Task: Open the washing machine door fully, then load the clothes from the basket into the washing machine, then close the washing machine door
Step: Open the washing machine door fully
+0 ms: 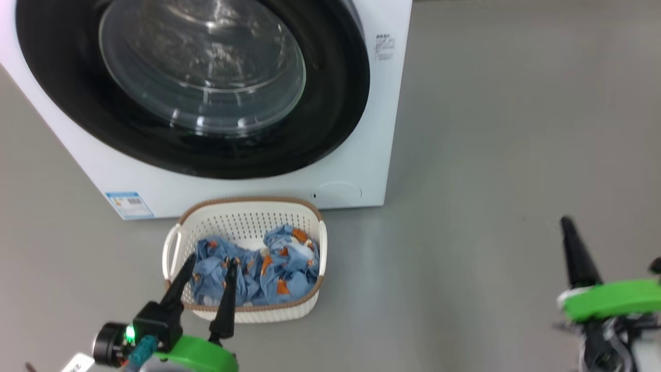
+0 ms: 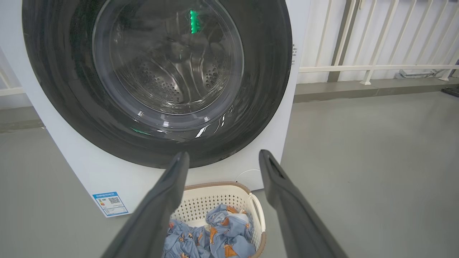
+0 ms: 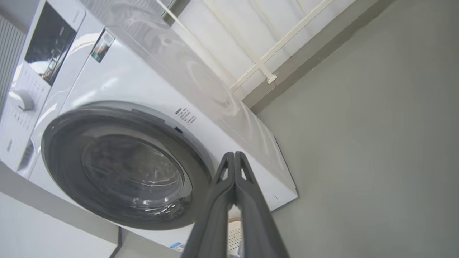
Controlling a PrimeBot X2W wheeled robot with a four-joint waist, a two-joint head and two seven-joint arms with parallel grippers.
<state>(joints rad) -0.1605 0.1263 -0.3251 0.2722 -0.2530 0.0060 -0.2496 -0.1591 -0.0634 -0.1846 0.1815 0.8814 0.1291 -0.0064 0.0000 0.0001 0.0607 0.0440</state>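
Left gripper: jaws apart, empty, tips over 1 basket. Basket on floor just before 1 washing machine; 1 washing machine door, shut. Basket holds crumpled clothes, piece count unclear. Right gripper: jaws together, empty.

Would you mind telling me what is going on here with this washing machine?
Laundry loading has not begun. The large round glossy black door of the big white front-loading washing machine is closed. The small cream-white perforated plastic basket stands on the grey floor before it, holding the light blue bear-print clothes. The left pincer hangs open over the basket, gripping nothing; the right pincer is shut and empty, off to the right.
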